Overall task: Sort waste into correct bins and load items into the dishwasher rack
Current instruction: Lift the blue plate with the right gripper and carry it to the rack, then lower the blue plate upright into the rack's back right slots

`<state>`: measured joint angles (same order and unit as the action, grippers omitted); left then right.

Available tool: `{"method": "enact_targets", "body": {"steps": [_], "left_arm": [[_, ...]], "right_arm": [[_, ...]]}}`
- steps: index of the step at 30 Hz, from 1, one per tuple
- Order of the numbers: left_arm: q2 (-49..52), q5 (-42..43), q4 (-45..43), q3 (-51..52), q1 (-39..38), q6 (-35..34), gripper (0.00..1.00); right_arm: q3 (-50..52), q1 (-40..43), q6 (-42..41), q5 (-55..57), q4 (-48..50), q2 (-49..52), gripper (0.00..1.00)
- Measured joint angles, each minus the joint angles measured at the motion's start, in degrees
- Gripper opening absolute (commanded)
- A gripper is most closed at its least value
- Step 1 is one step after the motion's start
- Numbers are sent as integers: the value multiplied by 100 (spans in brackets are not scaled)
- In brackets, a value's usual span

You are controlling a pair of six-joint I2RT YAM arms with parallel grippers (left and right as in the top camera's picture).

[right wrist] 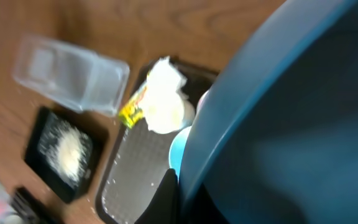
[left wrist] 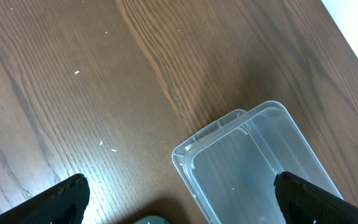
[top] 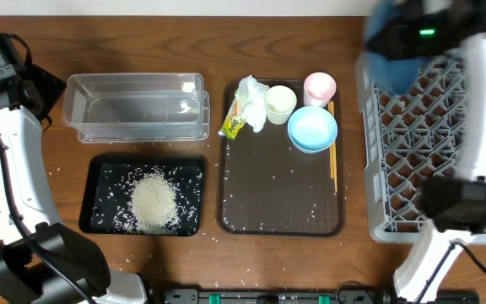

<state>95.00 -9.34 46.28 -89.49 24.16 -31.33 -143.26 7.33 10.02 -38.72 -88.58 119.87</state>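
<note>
My right gripper (top: 405, 35) is shut on the deep-blue plate (top: 392, 66) and holds it above the far left corner of the grey dishwasher rack (top: 445, 160). The plate (right wrist: 291, 112) fills the right wrist view beside my finger (right wrist: 182, 193). The white tissue (top: 251, 97), yellow-green wrapper (top: 234, 126), white cup (top: 279, 103), pink cup (top: 320, 86) and light-blue bowl (top: 312, 128) sit on the brown serving tray (top: 281, 194). Rice (top: 153, 201) is piled in the black tray (top: 99, 169). My left gripper (left wrist: 182, 205) is open and empty over a corner of the clear tub (left wrist: 253, 162).
Chopsticks (top: 332, 156) lie along the serving tray's right side. The clear tub (top: 137, 105) stands behind the black tray. Loose rice grains are scattered on the serving tray and on the wood around the black tray.
</note>
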Motion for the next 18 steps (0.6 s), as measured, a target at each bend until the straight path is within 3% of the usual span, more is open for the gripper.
{"method": "enact_targets", "body": {"steps": [8, 18], "left_arm": [[0, 0, 0, 0, 0, 0, 98], [0, 0, 0, 0, 0, 0, 98]], "right_arm": [[107, 1652, 575, -1563, 286, -17, 1], [1762, 1991, 1003, -3233, 2129, -101, 1]]}}
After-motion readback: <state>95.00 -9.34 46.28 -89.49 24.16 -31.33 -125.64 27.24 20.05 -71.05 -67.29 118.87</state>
